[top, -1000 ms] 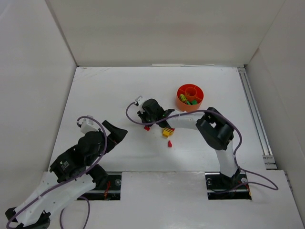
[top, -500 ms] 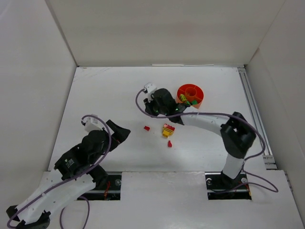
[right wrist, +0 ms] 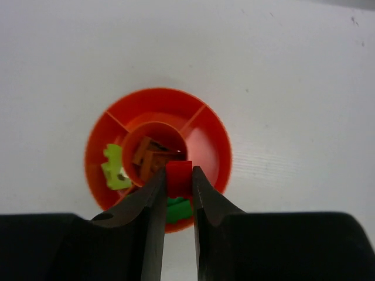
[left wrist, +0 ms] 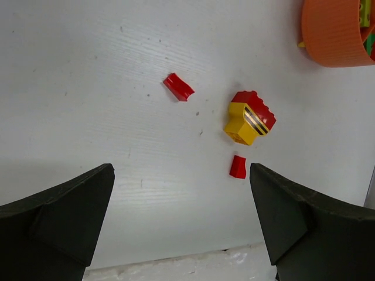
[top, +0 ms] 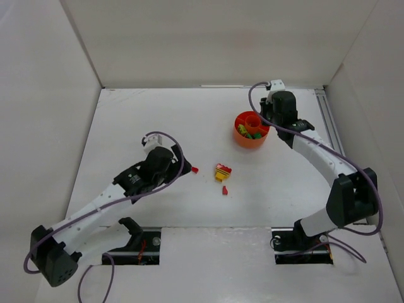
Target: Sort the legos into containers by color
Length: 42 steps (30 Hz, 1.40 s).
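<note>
Right hand (right wrist: 178,190) pinches a red brick (right wrist: 179,177) above the orange divided bowl (right wrist: 92,153); best shifted over a bare compartment (right wrist: 206,143), clear of the brown bricks (right wrist: 149,157), before release. Left hand (left wrist: 181,193) hangs open.

Bowl (left wrist: 329,35) cut by frame corner; green brick (right wrist: 177,209) half behind right hand (right wrist: 179,175).

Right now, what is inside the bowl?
Brown bricks in the central cup; a lime brick and a green brick in outer compartments. The right gripper, holding a red brick, partly covers the green one.
</note>
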Motion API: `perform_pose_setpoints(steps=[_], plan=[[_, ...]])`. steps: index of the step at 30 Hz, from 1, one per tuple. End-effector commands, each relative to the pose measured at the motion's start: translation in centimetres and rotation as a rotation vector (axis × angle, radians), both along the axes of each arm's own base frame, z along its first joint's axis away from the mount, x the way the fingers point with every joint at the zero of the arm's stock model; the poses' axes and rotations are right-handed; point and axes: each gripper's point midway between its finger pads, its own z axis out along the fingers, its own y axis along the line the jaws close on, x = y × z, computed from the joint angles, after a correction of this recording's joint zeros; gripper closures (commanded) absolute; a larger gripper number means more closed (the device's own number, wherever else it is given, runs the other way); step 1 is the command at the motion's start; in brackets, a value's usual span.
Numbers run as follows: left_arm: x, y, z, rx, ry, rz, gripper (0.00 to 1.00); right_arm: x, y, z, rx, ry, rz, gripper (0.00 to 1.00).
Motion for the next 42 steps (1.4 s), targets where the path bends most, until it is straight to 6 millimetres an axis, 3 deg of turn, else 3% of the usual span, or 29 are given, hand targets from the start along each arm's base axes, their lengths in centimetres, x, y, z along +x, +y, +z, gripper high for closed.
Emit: perform_pose_setpoints(steps=[1,2,3,6,10,16,21,22,28,30,33,34,35,37,38,39,42], plan=[[3.1,-1.5,2.3,-0.039,-0.074,-0.053,0.0,0.6,-3.0,-1.0,-0.053,0.069,-0.066,0.89],[3.9,-1.8,2.3,-0.058,-0.08,-0.061,0.0,1.4,-4.3,-0.7,-0.046,0.063,-0.095,0.89],[4.6,-1.9,1.2,-0.052,-0.046,-0.069,0.0,1.7,-4.8,-1.7,-0.048,0.098,-0.099,0.89],[6.3,-1.6,0.2,-0.088,-0.011,-0.113,0.04,2.5,-5.2,-2.7,-0.025,0.125,-0.068,0.89],[6.9,-1.6,-2.4,-0.046,0.061,-0.123,0.05,3.1,-4.7,-3.6,-0.025,0.139,-0.045,0.87],[7.5,-1.9,-4.2,-0.009,0.105,-0.136,0.06,3.6,-4.2,-4.6,-0.025,0.149,-0.018,0.85],[7.8,-2.2,-6.0,0.012,0.154,-0.148,0.09,4.3,-3.9,-4.5,-0.017,0.141,-0.008,0.71],[7.8,-2.4,-6.2,0.005,0.159,-0.156,0.1,4.3,-3.9,-4.9,-0.019,0.15,-0.008,0.63],[7.7,-3.6,-7.2,0.049,0.182,-0.178,0.12,4.5,-3.7,-4.5,-0.013,0.142,0.001,0.51],[7.7,-3.7,-7.4,0.061,0.19,-0.181,0.13,4.3,-3.7,-4.3,-0.013,0.142,0.001,0.49],[7.5,-3.8,-8.1,0.083,0.202,-0.19,0.19,3.5,-4.0,-1.6,0.0,0.092,-0.013,0.49],[7.7,-3.6,-8.1,0.096,0.195,-0.189,0.19,2.7,-4.4,-1.9,-0.008,0.098,-0.026,0.49],[7.5,-3.7,-8.4,0.108,0.2,-0.193,0.2,2.0,-4.7,-0.3,-0.005,0.061,-0.034,0.49],[7.7,-3.8,-8.6,0.129,0.193,-0.197,0.22,0.8,-5.3,-0.2,-0.013,0.054,-0.052,0.48],[7.8,-3.9,-9.2,0.138,0.209,-0.197,0.24,-0.2,-5.7,0.9,-0.014,0.032,-0.063,0.48],[7.9,-4.2,-9.2,0.153,0.202,-0.21,0.29,-0.7,-6.0,1.0,-0.018,0.027,-0.074,0.48],[7.9,-4.6,-9.9,0.186,0.215,-0.216,0.3,-2.7,-6.6,1.0,-0.017,0.03,-0.091,0.48]])
